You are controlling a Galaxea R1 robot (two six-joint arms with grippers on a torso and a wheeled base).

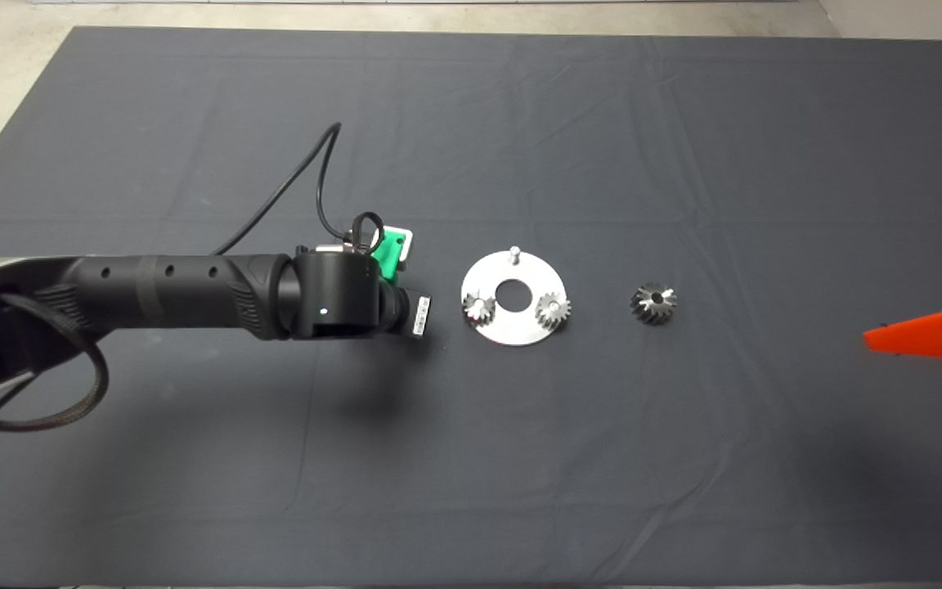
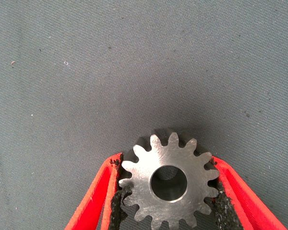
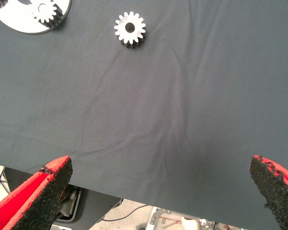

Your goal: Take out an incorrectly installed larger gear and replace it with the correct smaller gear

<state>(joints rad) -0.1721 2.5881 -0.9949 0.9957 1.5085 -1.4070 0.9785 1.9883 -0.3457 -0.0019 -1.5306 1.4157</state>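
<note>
The smaller gear (image 2: 168,184), flat with straight teeth and a round bore, sits between the black pads of my left gripper (image 2: 166,162), which is shut on it. In the head view the left arm's wrist (image 1: 332,294) hides the gear and fingers, just left of the round metal plate (image 1: 512,329). The larger gear (image 1: 653,304), thick with straight teeth, lies on the mat right of the plate and is also seen as the larger gear (image 3: 130,28). My right gripper (image 3: 159,164) stands open at the mat's right edge, far from both gears.
The plate carries two small gears (image 1: 479,308) (image 1: 553,309) and a bare upright pin (image 1: 513,254) at its far rim. A black cable (image 1: 307,176) loops up behind the left wrist. The right gripper's red finger (image 1: 929,337) pokes in from the right.
</note>
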